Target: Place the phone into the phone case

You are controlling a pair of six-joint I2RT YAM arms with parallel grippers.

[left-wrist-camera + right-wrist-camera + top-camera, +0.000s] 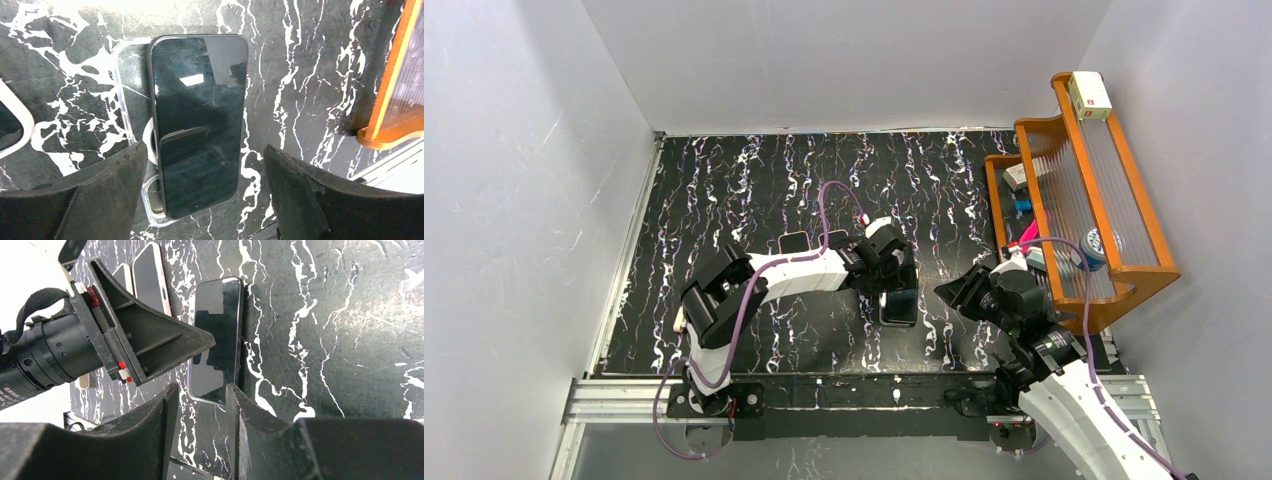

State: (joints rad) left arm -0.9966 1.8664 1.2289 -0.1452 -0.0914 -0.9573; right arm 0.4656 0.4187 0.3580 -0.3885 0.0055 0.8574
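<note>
Near the middle of the black marbled table (724,200), the phone (197,120) is seen lying screen up on top of the clear phone case (131,95). It is not seated in it: the phone is shifted to one side, so that one long rim and one end of the case are left exposed in the left wrist view. The left gripper (205,155) is held above the phone with its fingers (115,185) spread wide, wider than the phone, and nothing is gripped between them. The right gripper (200,390) is placed just beside the phone, on the side toward the orange rack (1114,230); its fingers (150,430) are parted only by a narrow gap and nothing is held in that gap. One fingertip is seen close to a corner of the phone, but whether it touches cannot be told. Beyond the left gripper, two more flat phone-shaped items (150,277) are laid side by side on the table, well apart from the phone. Small objects are kept in the rack at the table's right edge.
</note>
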